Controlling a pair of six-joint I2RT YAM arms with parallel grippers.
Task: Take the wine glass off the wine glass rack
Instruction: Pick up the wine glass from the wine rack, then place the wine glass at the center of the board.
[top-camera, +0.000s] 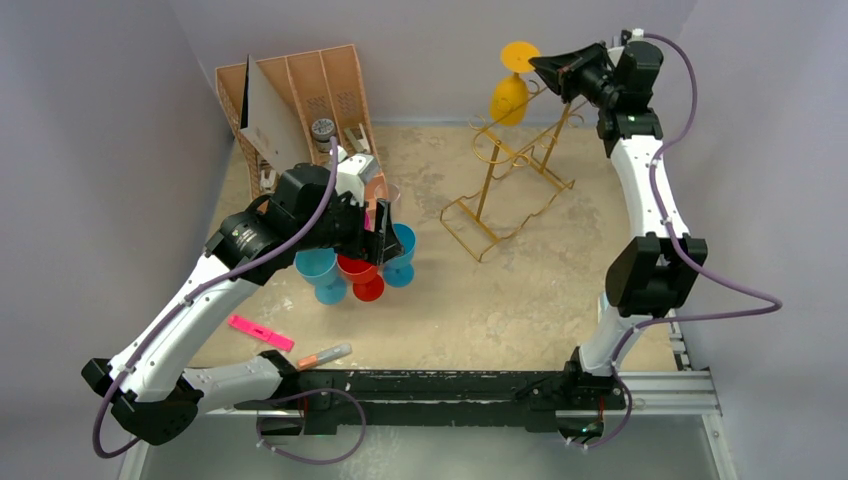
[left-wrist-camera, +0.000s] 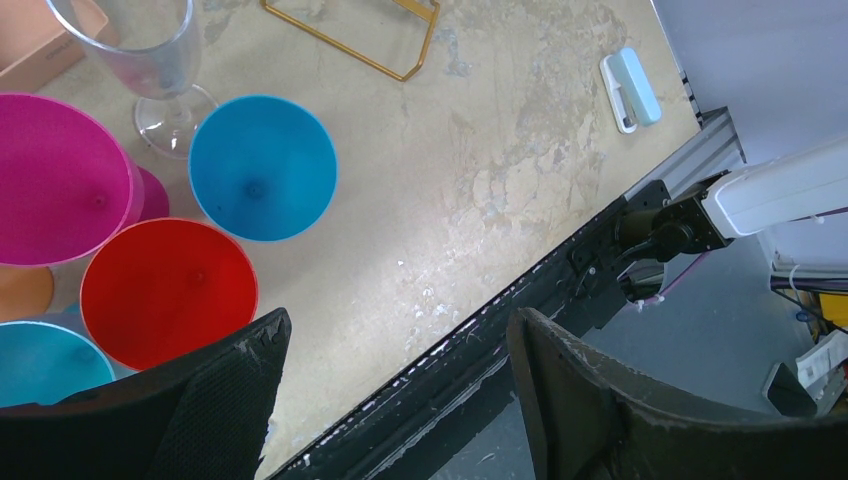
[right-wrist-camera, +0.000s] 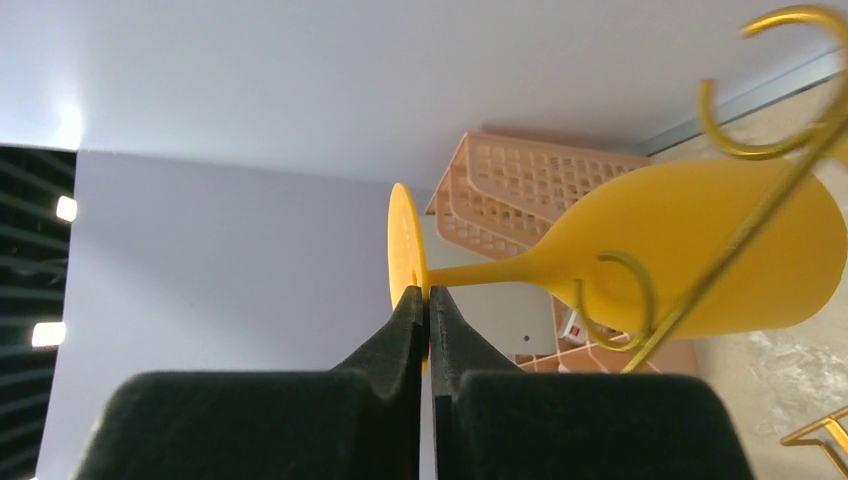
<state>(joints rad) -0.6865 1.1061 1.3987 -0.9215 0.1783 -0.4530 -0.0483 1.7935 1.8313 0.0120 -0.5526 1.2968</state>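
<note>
lilac walls (right-wrist-camera: 250, 90) behind, the jaws of your right gripper (right-wrist-camera: 428, 298) are pressed together on the thin foot of the yellow plastic wine glass (right-wrist-camera: 700, 240). its stem is clear of the hooks of the thin gold wire rack (top-camera: 488, 183), so it now hangs by the foot. your left gripper (left-wrist-camera: 400, 330) hangs spread, empty.

The wine glass (top-camera: 510, 97) is opaque yellow, with a round bowl, a thin stem and a flat disc foot. It hangs upside down, foot uppermost, beside the top of the rack (top-camera: 512, 186), its stem clear of the looped hooks. The right pincer (right-wrist-camera: 428, 297) is closed on the foot, just under the stem. The rack is a thin gold wire frame, leaning upright on its wavy-edged base, toward the far right of the bench (top-camera: 560, 290).
</note>
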